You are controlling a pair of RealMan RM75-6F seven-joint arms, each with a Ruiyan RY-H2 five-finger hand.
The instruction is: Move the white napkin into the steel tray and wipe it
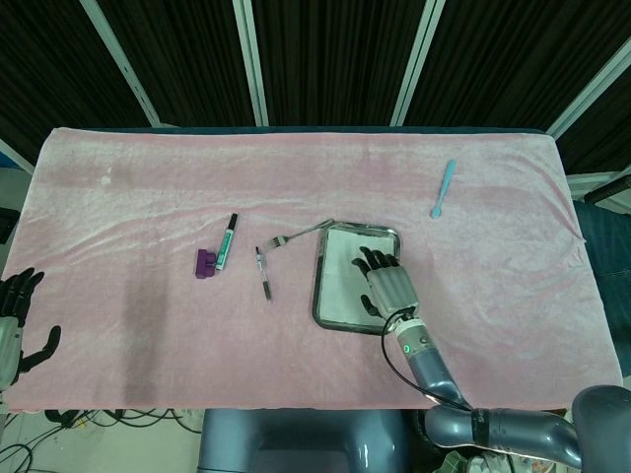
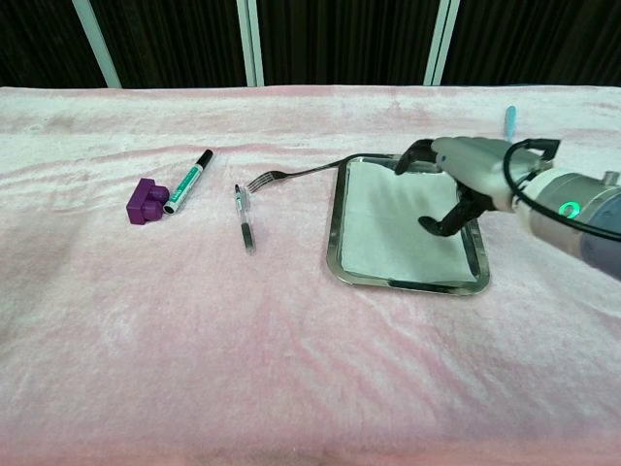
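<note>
The white napkin [image 1: 341, 281] [image 2: 390, 230] lies flat inside the steel tray [image 1: 317, 289] [image 2: 333, 233] and covers most of its floor. My right hand [image 1: 390, 285] [image 2: 457, 182] hovers over the tray's back right part, raised off the napkin, fingers spread and holding nothing. My left hand [image 1: 17, 326] hangs at the table's front left edge in the head view, far from the tray, fingers apart and empty. The chest view does not show the left hand.
A fork [image 1: 296, 236] [image 2: 291, 176] touches the tray's back left corner. Left of it lie a pen [image 1: 263, 273] [image 2: 243, 219], a green marker [image 1: 229, 241] [image 2: 189, 181] and a purple block [image 1: 204, 263] [image 2: 147, 201]. A light blue tool [image 1: 444, 187] [image 2: 507, 127] lies back right.
</note>
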